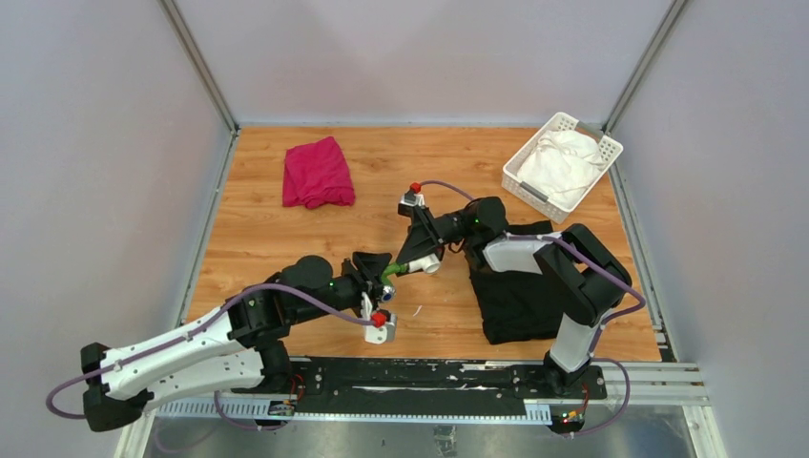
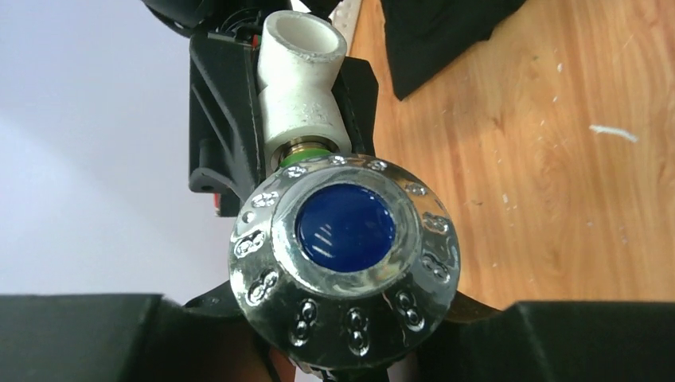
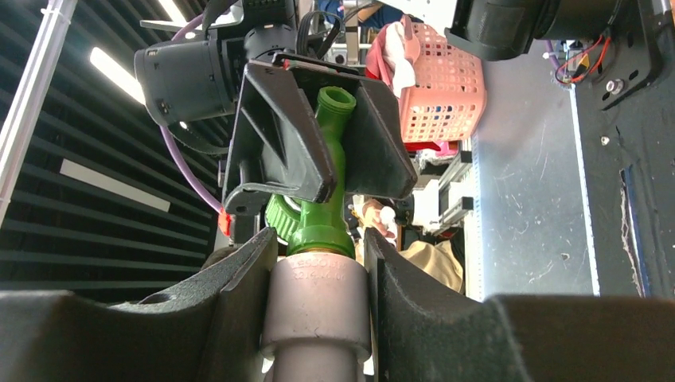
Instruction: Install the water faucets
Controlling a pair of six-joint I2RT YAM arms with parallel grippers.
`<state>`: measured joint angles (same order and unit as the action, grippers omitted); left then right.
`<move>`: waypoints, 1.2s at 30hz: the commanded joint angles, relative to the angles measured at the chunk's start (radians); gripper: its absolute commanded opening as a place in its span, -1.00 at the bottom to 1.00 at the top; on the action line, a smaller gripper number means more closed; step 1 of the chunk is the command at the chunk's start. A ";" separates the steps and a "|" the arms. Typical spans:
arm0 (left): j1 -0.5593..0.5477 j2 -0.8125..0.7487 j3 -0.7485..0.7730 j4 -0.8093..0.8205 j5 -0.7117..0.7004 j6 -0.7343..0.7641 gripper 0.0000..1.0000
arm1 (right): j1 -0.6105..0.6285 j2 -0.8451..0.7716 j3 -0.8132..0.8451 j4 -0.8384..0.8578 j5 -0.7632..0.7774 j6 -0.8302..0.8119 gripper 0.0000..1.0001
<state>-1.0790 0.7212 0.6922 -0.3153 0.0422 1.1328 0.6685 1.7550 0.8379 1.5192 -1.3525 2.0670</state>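
Meeting over the wooden table (image 1: 286,248), the left gripper (image 1: 377,271) clamps the glossy green tap (image 1: 389,275), whose round chrome knob (image 2: 344,263) shows embossed rings and a blue dome. At the tap's three o'clock, the right gripper (image 1: 420,260) pinches the smooth white fitting (image 1: 429,264), an elbow seated on its thread.

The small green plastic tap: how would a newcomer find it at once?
Look mid-way across the wooden table, where the left gripper and right gripper meet. Between them is the small green plastic tap, its end in a white plastic pipe fitting. Only it is green plastic.
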 commanded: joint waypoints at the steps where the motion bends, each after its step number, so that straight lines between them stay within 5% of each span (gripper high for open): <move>1: -0.118 0.137 -0.073 -0.032 -0.156 0.190 -1.00 | 0.090 -0.041 0.023 0.075 0.145 0.154 -1.00; 10: -0.176 0.161 -0.232 0.207 -0.382 0.446 -1.00 | 0.089 -0.036 0.044 0.076 0.132 0.149 -1.00; 26: -0.204 0.154 -0.261 0.271 -0.450 0.480 -1.00 | 0.088 -0.012 0.046 0.076 0.177 0.169 -1.00; 31: -0.204 0.136 -0.263 0.264 -0.443 0.457 -1.00 | 0.089 -0.011 0.031 0.076 0.193 0.158 -0.13; 36: -0.204 0.110 -0.273 0.277 -0.437 0.421 -1.00 | 0.089 -0.013 0.054 0.076 0.193 0.151 0.27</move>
<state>-1.2854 0.7574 0.4706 0.0288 -0.4759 1.5864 0.6441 1.7775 0.8272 1.4876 -1.3647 2.0495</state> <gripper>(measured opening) 0.403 0.585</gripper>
